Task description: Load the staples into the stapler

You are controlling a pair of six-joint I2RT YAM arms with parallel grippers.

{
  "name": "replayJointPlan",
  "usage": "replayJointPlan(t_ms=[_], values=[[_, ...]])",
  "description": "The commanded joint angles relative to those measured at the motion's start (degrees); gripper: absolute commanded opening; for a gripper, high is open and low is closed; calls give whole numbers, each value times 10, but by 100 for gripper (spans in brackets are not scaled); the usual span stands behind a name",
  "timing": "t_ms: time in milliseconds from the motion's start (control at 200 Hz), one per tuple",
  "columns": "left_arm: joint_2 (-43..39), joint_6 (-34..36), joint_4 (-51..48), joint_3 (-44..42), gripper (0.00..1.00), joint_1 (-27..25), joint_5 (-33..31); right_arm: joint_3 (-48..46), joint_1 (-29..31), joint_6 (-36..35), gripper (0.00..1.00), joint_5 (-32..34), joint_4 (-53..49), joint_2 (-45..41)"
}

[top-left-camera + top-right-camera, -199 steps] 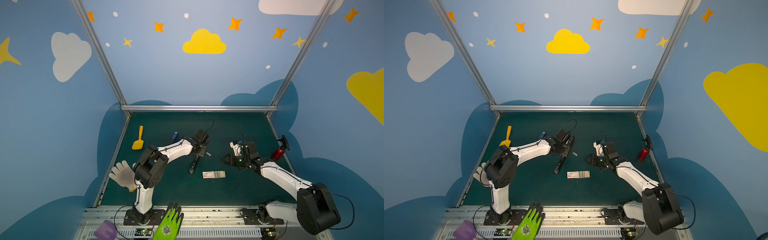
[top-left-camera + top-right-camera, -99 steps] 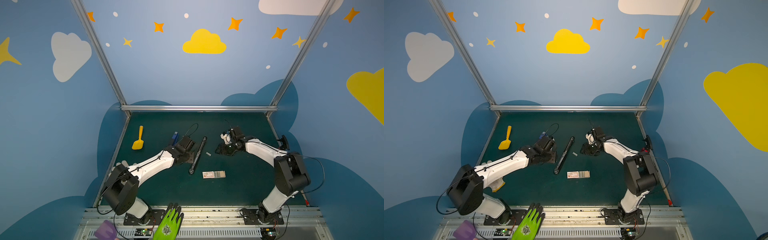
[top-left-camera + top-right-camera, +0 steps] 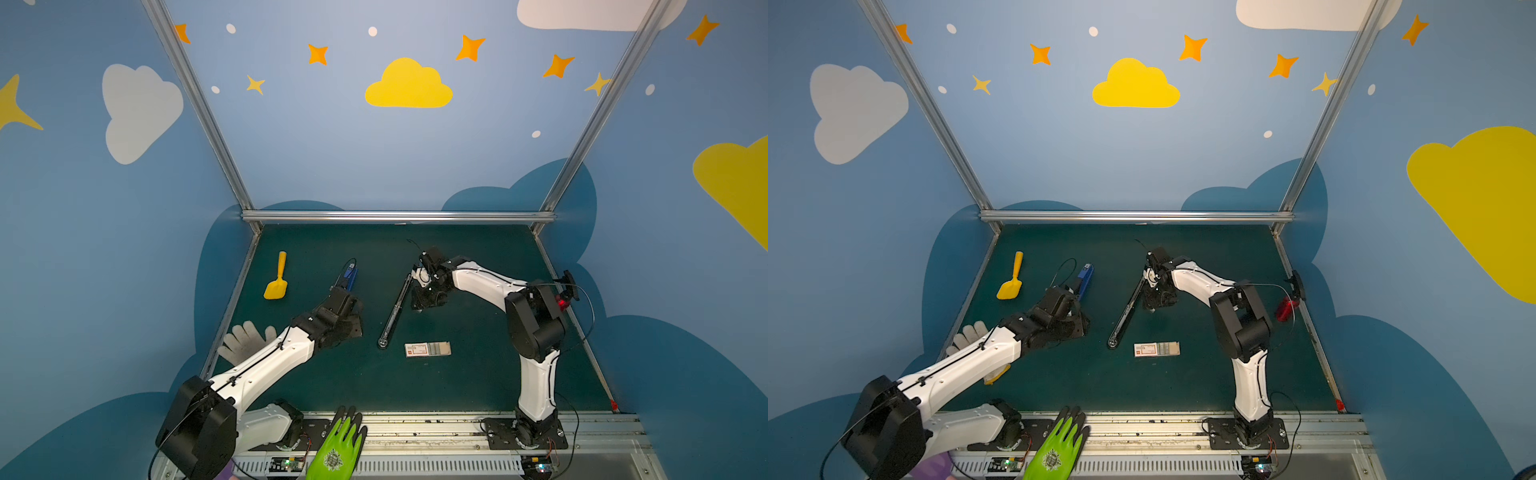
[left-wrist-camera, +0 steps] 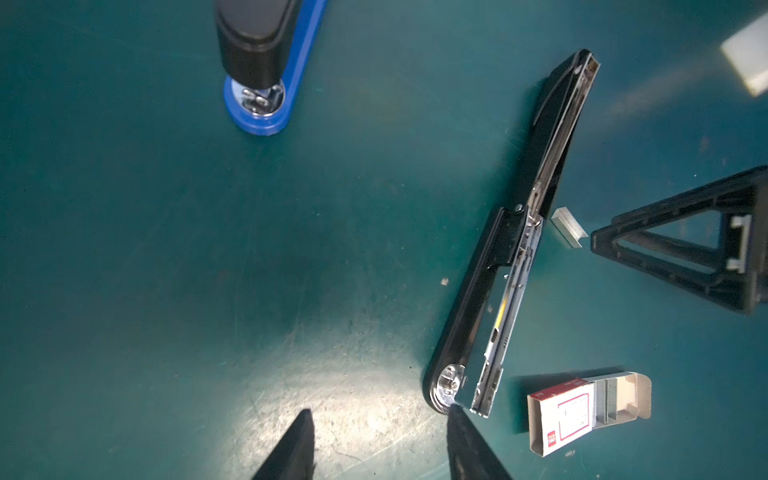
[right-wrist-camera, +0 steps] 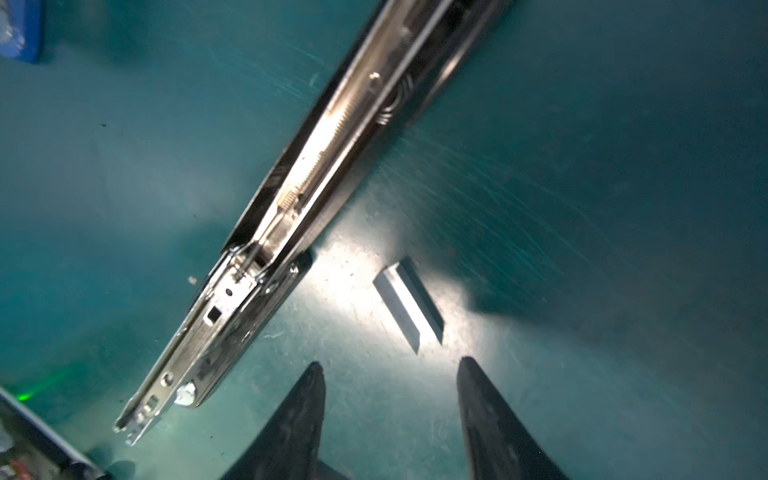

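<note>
Lying on the desk (image 3: 478, 382): a black stapler (image 4: 498, 266), opened out flat, with the metal magazine channel facing up.
Loose staples: one short silvery strip (image 5: 409, 305) lies on the green mat just beside the stapler's hinge and does not touch it.
Box: the staple box (image 4: 582, 409) is white cardboard with its tray pulled half out, and more grey strips show in the tray. It lies near the stapler's anvil end, apart from it.
Writing: the box sleeve carries a red frame and a small red patch with white marks, too small to read. The round emblem on the green glove (image 3: 336, 444) cannot be read either.
Left side: the left pincer (image 4: 380, 411) has its jaws moderately apart with nothing between them.
Right side: the right pincer (image 5: 390, 362) has its jaws equally apart and holds nothing. The strip lies just ahead of one fingertip, untouched.
Farther back: a closed blue stapler (image 3: 351, 276) and a yellow scoop (image 3: 276, 282).
Left edge: a grey glove (image 3: 245, 338).
</note>
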Motion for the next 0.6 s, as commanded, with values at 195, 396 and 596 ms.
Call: replayJointPlan(t_ms=[195, 396, 596], values=[[-13, -9, 2, -3, 51, 11, 16, 19, 17, -38, 52, 68, -26, 36], [-12, -9, 2, -5, 51, 15, 17, 21, 34, -50, 46, 79, -24, 48], [-10, -7, 5, -11, 51, 20, 20, 8, 51, -52, 37, 92, -22, 55]])
